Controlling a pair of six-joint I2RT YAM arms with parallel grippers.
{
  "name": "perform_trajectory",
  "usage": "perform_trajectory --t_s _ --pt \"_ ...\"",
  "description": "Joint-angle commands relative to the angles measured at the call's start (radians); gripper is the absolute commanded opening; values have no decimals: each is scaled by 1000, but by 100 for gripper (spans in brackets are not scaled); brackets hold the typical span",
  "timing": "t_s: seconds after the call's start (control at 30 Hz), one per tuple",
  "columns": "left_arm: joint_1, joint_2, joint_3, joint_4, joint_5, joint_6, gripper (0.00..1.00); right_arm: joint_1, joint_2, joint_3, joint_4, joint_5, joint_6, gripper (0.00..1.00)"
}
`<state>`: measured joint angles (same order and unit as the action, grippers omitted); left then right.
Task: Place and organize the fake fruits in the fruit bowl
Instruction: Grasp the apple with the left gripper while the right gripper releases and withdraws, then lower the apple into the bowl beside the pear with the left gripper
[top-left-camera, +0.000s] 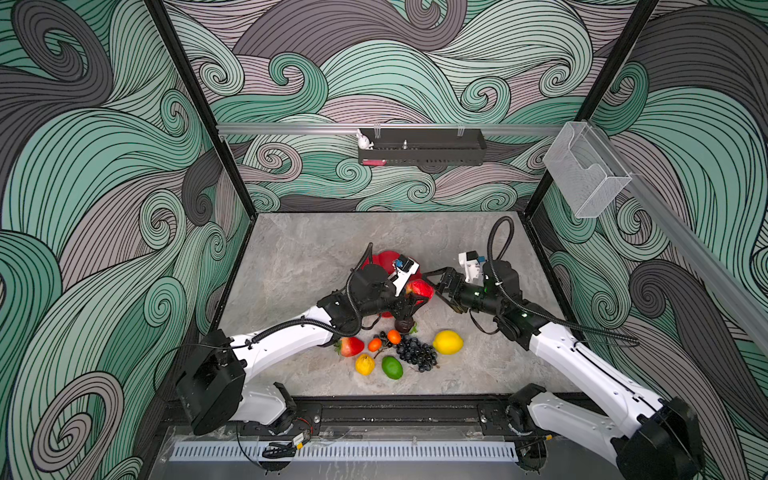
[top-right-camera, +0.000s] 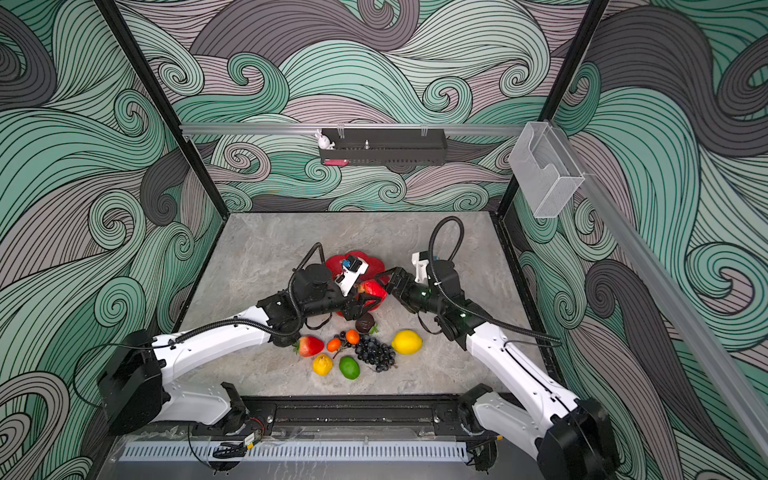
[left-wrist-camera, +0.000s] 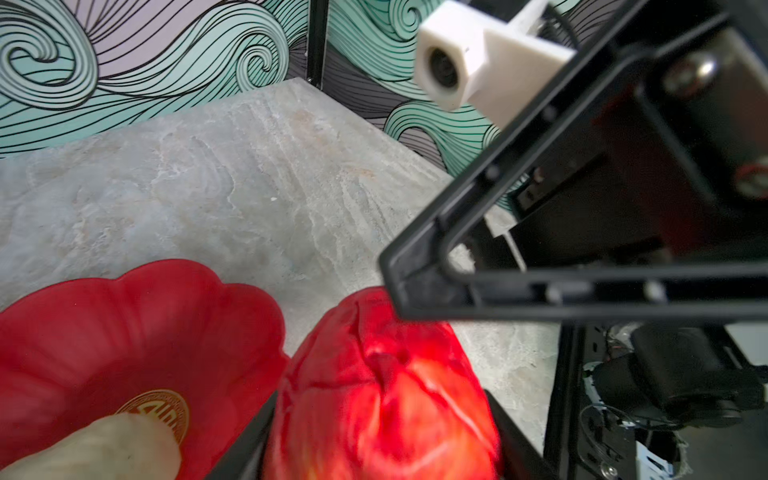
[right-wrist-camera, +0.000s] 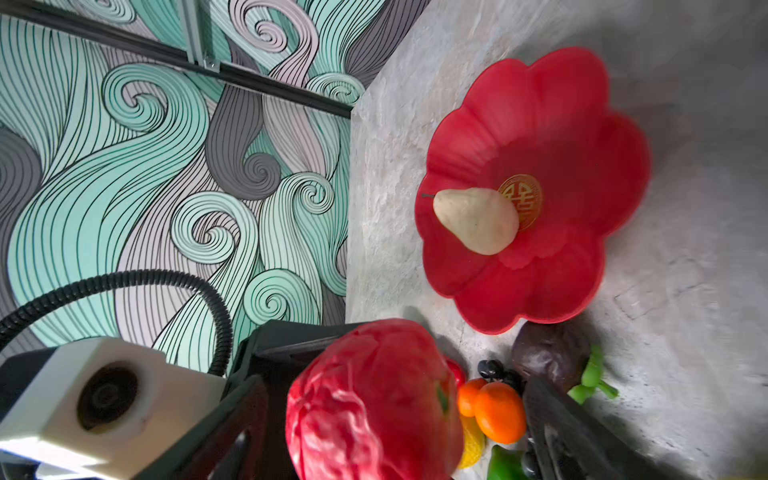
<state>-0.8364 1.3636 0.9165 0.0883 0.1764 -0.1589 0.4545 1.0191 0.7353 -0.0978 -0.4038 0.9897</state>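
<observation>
At mid-frame in both top views, the left gripper (left-wrist-camera: 382, 399) pinches a red fruit (top-left-camera: 420, 289) beside the fruit bowl (top-left-camera: 388, 257)
The right gripper (top-left-camera: 432, 286) stands spread just beside it; a pear (right-wrist-camera: 478, 220) lies in the bowl

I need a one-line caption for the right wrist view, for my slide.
A cream pear lies in the red flower-shaped bowl; a large red fruit fills the foreground.
</observation>
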Motion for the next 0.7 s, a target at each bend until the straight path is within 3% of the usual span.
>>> perform_trajectory --t_s 0.0,0.2,0.47,0.67 --pt "29 13 94 -175 -89 39 56 -52 -45 26 -139 65 -103 98" --pt "95 178 286 -371 -134 45 56 -86 -114 9 -243 138 -182 98" --pt "185 496 743 -814 -173 19 57 -86 -145 -58 -246 128 -171 97" --pt "209 697 1028 -1027 -197 27 57 -85 -158 -91 -238 124 -173 97"
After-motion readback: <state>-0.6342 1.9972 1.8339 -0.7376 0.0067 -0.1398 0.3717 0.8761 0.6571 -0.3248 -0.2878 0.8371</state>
